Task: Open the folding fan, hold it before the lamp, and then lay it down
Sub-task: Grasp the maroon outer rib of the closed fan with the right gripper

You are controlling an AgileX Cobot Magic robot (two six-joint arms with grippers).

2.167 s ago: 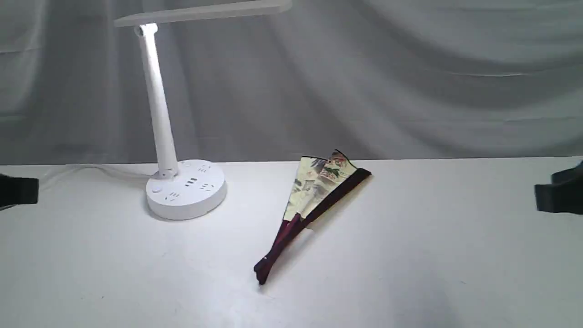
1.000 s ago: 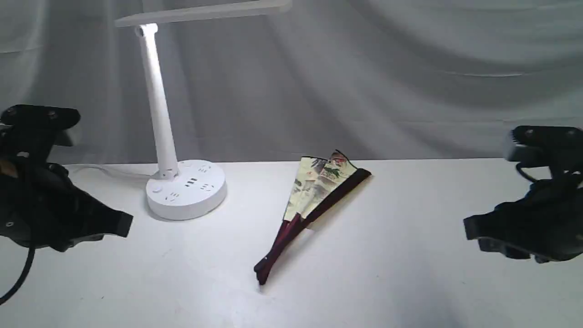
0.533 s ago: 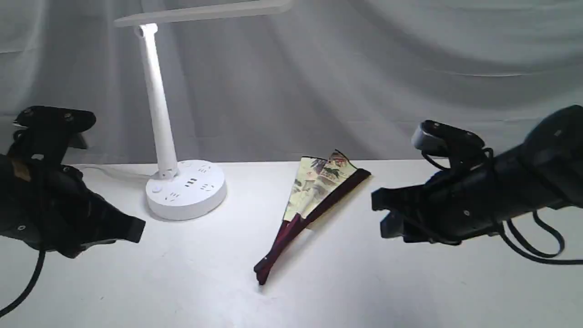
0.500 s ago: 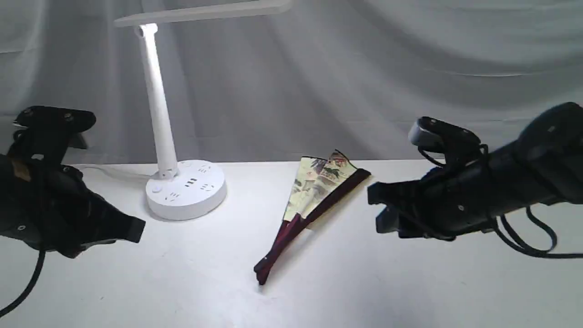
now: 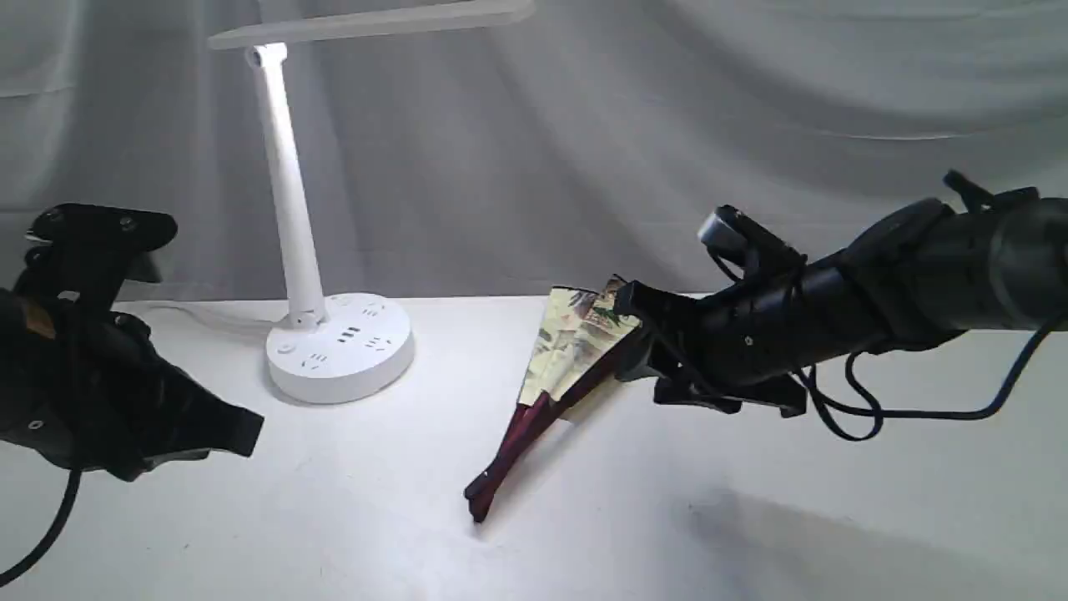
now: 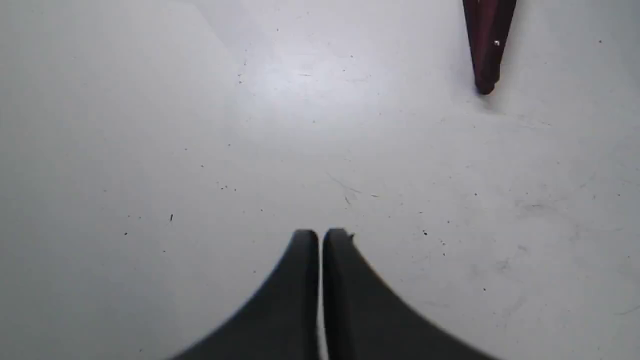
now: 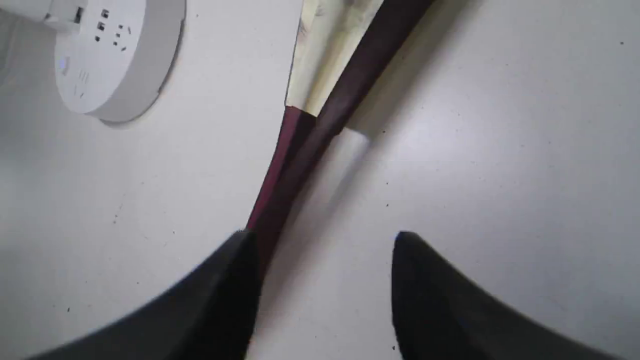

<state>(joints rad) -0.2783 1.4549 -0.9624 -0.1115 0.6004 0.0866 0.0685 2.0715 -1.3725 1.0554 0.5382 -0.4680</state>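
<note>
**Exterior view.** The fan (image 5: 574, 349) lies on the white counter (image 5: 334, 517), only partly spread. Its narrow pivot end points toward the near edge and its painted leaf toward the back. The lamp (image 5: 289, 200) stands to the left, apart from the fan, with its round base on the counter and its bar head high above. The right end effector (image 5: 637, 334) reaches in from the right, low over the counter. It covers the far corner of the fan's dark outer rib. Its fingers are parted, but whether they touch the fan cannot be told here. The left end effector (image 5: 242, 431) hangs above the counter at the left, well apart from the fan.

**Left wrist view.** The left end effector (image 6: 320, 239) has its two black fingers drawn together, with only a thin slit between them and nothing held. Bare counter lies below it. The fan's maroon pivot end (image 6: 484, 50) shows at the frame edge, well away.

**Right wrist view.** The right end effector (image 7: 325, 239) gapes wide and grips nothing. The fan's maroon ribs (image 7: 320, 125) run toward the gap and pass behind the tip of one finger (image 7: 235, 270). The other finger stands over bare counter. The lamp base (image 7: 115, 55), with its socket holes, sits beside the cream leaf without touching it.
</note>
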